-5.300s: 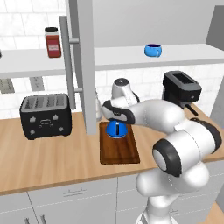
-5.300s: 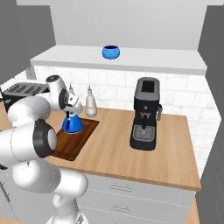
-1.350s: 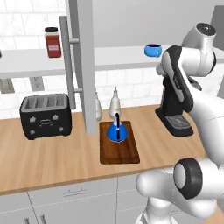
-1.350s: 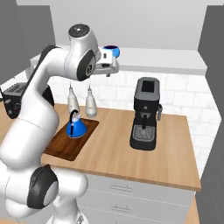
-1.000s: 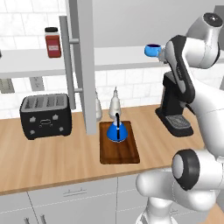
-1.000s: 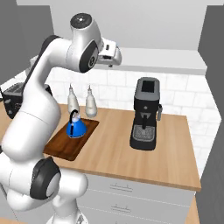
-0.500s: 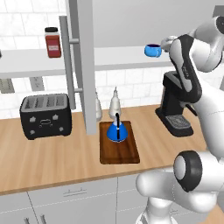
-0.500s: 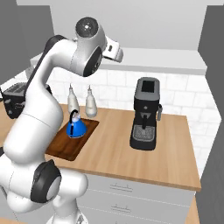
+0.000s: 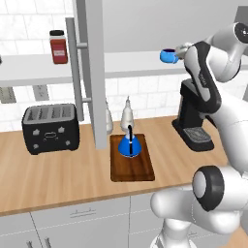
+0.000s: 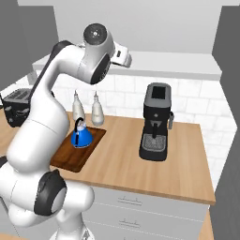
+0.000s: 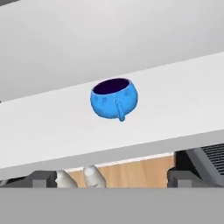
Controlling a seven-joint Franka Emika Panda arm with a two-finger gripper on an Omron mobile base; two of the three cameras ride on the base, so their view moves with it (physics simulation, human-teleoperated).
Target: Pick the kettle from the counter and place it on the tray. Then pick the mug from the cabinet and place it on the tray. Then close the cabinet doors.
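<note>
The blue kettle [image 9: 130, 146] [image 10: 82, 136] stands upright on the dark brown tray [image 9: 137, 171] [image 10: 69, 159] on the counter [image 9: 58, 174]. The squat blue mug [image 9: 168, 56] [image 11: 114, 99] sits on the white shelf [image 11: 175, 96] of the cabinet, its handle turned toward the hand camera. My gripper [image 9: 180, 49] [image 10: 126, 57] [image 11: 112, 177] is up at shelf height just right of the mug, open, fingers [image 11: 43, 178] wide apart with nothing between them. In the right base view the hand hides the mug. A grey cabinet door [image 9: 93, 72] with a silver bar handle [image 9: 72, 68] stands open.
A black toaster [image 9: 50, 127] sits left on the counter, a black coffee machine [image 9: 193, 116] [image 10: 157, 122] right. Two white bottles [image 9: 127, 112] [image 10: 97, 110] stand behind the tray. A red jar [image 9: 58, 47] is on the shelf's left part. Another open grey door [image 10: 228, 117] is at far right.
The arm rose from the kettle on the tray to the shelf. Over the last second the hand has edged closer to the mug, staying open.
</note>
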